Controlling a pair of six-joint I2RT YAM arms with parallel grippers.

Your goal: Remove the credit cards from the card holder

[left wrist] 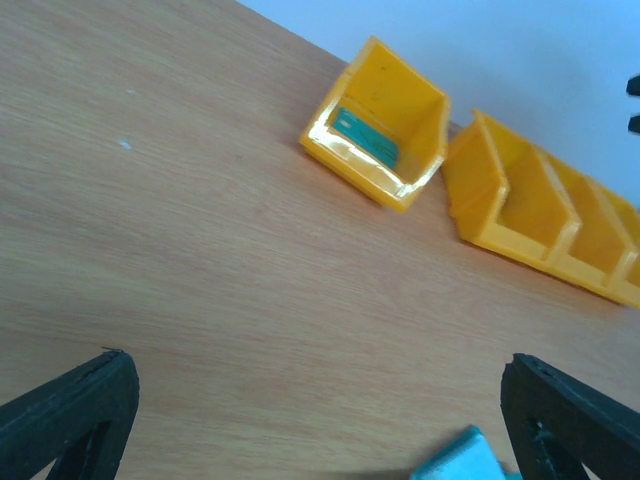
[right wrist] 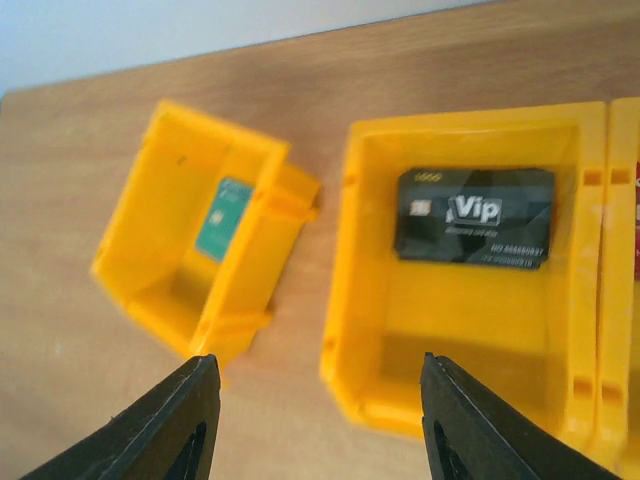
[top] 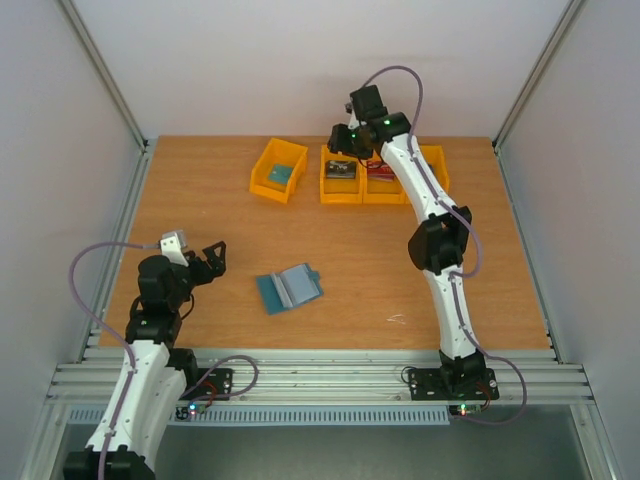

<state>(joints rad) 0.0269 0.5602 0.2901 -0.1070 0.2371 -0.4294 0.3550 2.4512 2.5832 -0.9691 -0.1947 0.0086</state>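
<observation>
The slate-blue card holder (top: pixel 288 288) lies open on the table, and its corner shows in the left wrist view (left wrist: pixel 460 462). A black "Vip" card (right wrist: pixel 475 215) lies in the middle yellow bin and also shows in the top view (top: pixel 341 170). A teal-blue card (right wrist: pixel 222 218) lies in the left bin and also shows in the left wrist view (left wrist: pixel 365 140). A red card (top: pixel 380 172) lies in the bin to the right. My left gripper (top: pixel 212 256) is open and empty, left of the holder. My right gripper (right wrist: pixel 318 365) is open and empty above the bins.
A single yellow bin (top: pixel 262 182) stands at the back, tilted. A row of joined yellow bins (top: pixel 345 196) stands to its right. Metal rails run along the table's near edge (top: pixel 320 375). Side frames (top: pixel 130 190) bound the table.
</observation>
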